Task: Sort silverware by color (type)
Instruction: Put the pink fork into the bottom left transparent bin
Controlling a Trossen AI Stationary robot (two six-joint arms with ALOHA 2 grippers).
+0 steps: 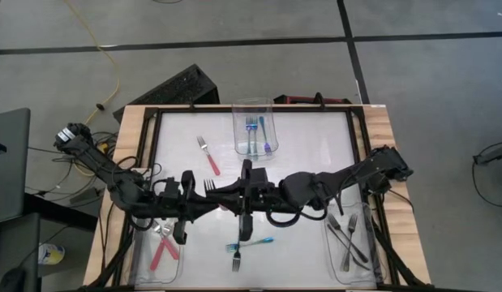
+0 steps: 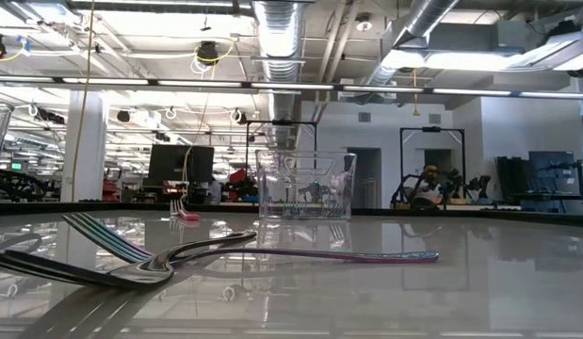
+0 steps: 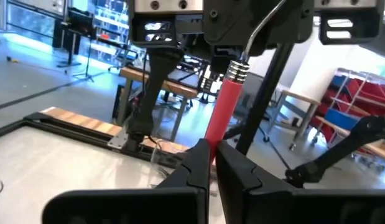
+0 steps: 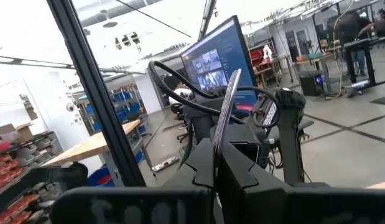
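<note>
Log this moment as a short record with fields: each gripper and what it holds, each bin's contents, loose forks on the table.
left gripper: over the table's middle, shut on the red-handled fork
right gripper: beside it, shut on the same fork
far bin: blue-handled forks
left near bin: red-handled forks
right near bin: black forks
loose on the table: one pink-handled fork, one teal-handled fork, one dark fork

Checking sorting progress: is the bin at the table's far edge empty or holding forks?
Holding forks: the clear bin contains several blue-handled forks.
</note>
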